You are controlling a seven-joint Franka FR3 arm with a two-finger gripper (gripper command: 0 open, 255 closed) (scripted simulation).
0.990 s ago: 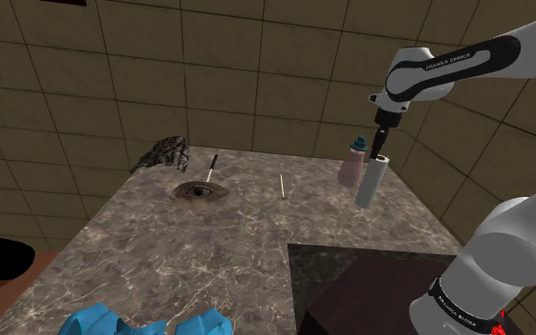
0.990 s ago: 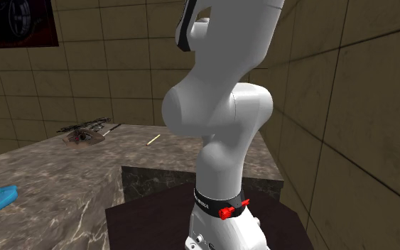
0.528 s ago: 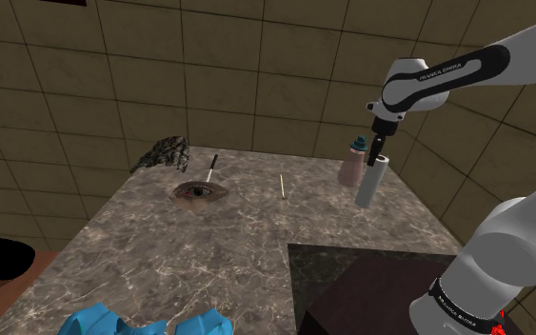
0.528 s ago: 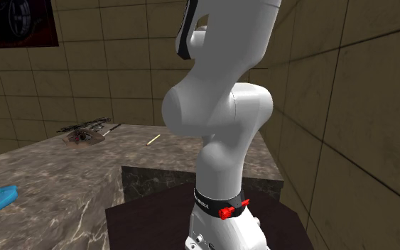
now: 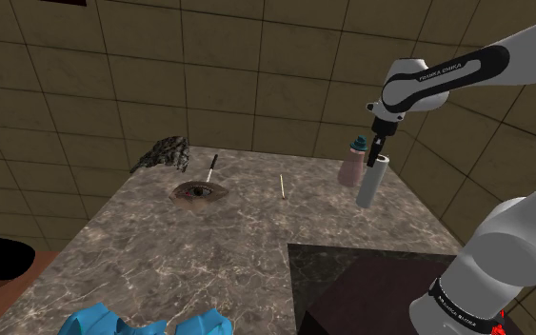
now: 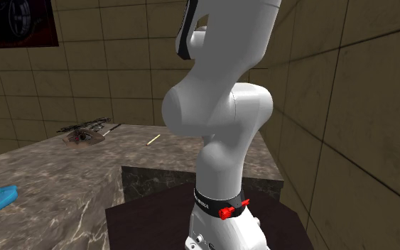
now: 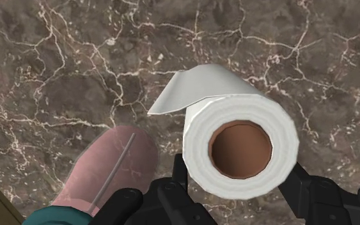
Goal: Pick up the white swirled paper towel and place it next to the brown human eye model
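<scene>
Paper towel roll [image 7: 223,89] stood on the tabletop between the fingers of the gripper [image 7: 239,172] beside a pink bottle [image 7: 111,169], so the pickup, and then the carry to the brown eye model [image 5: 200,191], well apart from the gripper across the table [image 5: 256,238], remained.

White arm [image 6: 223,106], black joints [image 6: 217,199], black gripper [image 5: 378,149]

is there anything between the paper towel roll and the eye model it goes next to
The paper towel roll, standing between the fingers of the end effector, has a pink bottle close beside it, toward the eye model. A thin pale stick lies flat on the marble tabletop farther along. Nothing else shows between.
</scene>
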